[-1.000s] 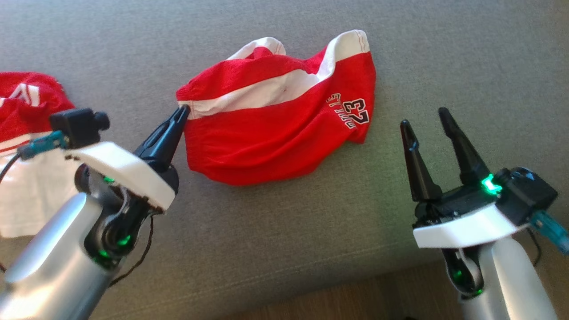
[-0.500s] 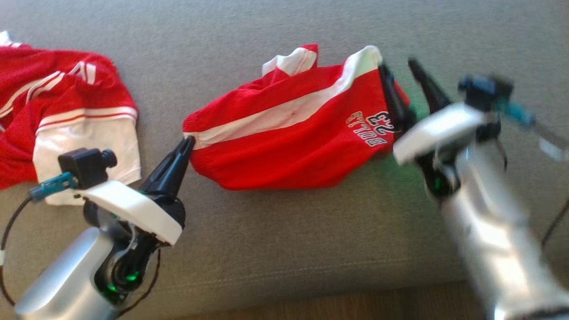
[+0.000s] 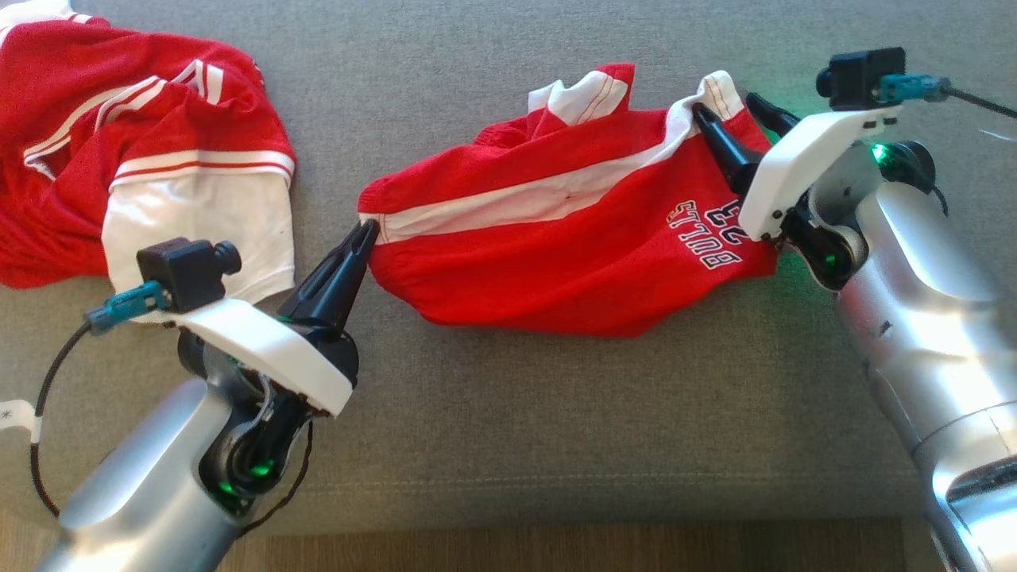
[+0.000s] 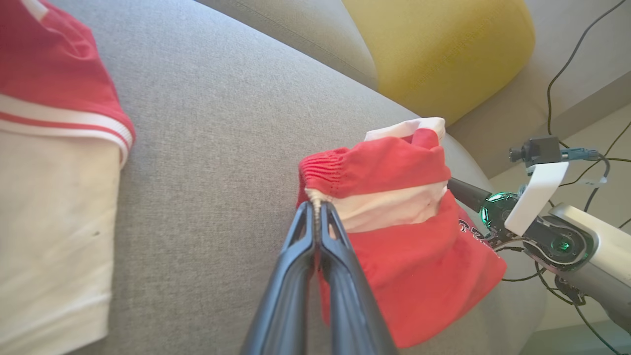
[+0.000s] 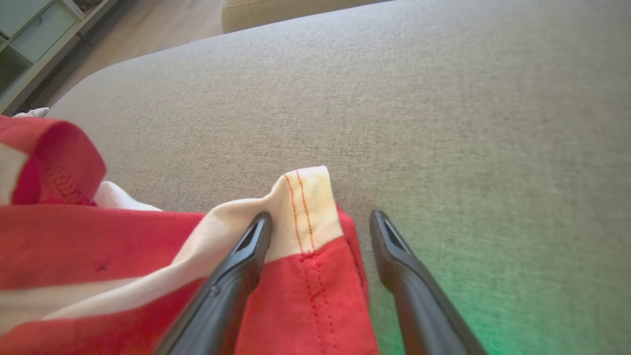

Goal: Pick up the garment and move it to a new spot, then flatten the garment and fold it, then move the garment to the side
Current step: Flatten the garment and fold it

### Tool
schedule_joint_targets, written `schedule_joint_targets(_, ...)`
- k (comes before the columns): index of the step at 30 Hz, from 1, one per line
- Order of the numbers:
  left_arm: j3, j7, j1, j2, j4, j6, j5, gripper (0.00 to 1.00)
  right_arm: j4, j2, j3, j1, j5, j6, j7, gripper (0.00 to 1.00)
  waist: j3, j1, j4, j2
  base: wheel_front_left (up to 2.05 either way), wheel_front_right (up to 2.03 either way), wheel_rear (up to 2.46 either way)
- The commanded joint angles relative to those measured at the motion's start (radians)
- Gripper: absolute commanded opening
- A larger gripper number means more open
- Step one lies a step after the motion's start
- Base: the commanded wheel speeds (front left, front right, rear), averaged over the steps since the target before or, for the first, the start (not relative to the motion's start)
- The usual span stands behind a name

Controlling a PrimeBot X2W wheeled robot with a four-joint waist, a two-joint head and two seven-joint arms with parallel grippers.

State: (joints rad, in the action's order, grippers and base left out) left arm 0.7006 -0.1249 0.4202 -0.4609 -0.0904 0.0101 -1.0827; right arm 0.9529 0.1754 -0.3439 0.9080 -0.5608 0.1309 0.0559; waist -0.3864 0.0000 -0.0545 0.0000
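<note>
Now garment (image 3: 572, 254) lies crumpled — left jaws pinching waistband (image 4: 323, 167), right jaws straddling hem (image 5: 308, 207).

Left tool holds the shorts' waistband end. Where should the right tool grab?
The white-trimmed hem corner of the red shorts, from the robot's right: it lies between the fingers of the open right tool, opposite the shut left tool.

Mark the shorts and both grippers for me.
shorts (image 3: 556, 262), head view, red panel below the white stripe.
left gripper (image 4: 315, 204), left wrist view, shut fingertips on the waistband corner.
right gripper (image 5: 320, 216), right wrist view, midway between its open fingertips.
</note>
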Motion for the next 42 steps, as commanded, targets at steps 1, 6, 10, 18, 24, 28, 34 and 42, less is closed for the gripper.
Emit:
schedule_joint_targets(1,-0.038,-0.014,0.044,-0.022,0.015,0.008,0.007,0.0,-0.018,-0.002,-0.04,0.024,-0.021,0.0,0.008,0.94,-0.001,0.0,-0.004,0.0,0.0,0.0,0.0)
schedule_joint_targets(6,-0.036,-0.021,0.043,-0.016,-0.005,0.014,0.006,0.0,-0.012,0.012,-0.094,0.031,-0.052,0.0,-0.027,0.01,0.009,0.0,-0.005,0.0,0.0,0.0,0.0)
schedule_joint_targets(10,-0.037,-0.024,0.04,-0.017,-0.013,0.017,0.004,0.0,-0.019,0.025,-0.133,0.038,-0.055,0.0,-0.067,0.09,0.017,0.0,-0.001,0.0,0.0,0.0,0.0)
schedule_joint_targets(18,-0.053,-0.068,0.056,-0.022,-0.017,0.029,0.028,0.0,-0.036,0.071,-0.175,0.059,-0.072,0.0,-0.244,0.0,0.059,0.0,0.014,0.0,0.0,0.0,0.0)
schedule_joint_targets(24,-0.164,-0.124,0.108,-0.005,0.006,0.042,0.035,0.0,-0.133,0.108,-0.115,0.076,-0.089,0.0,-0.315,0.0,0.103,0.0,0.04,0.0,0.0,0.0,0.0)
schedule_joint_targets(28,-0.244,-0.131,0.164,0.008,0.041,0.062,0.003,0.0,-0.28,0.122,-0.031,0.062,-0.082,0.0,-0.317,0.0,0.143,0.0,0.069,0.0,0.0,0.0,0.0)
schedule_joint_targets(34,-0.267,-0.071,0.23,-0.028,0.062,0.062,-0.028,0.0,-0.384,0.119,-0.002,0.003,-0.122,0.0,-0.304,0.02,0.219,0.0,0.118,0.0,0.0,0.0,0.0)
schedule_joint_targets(42,-0.223,-0.085,0.062,-0.059,0.05,0.037,0.011,0.0,-0.447,0.123,-0.073,-0.169,-0.108,0.0,-0.204,0.0,0.184,0.0,0.172,0.0,0.0,0.0,0.0)
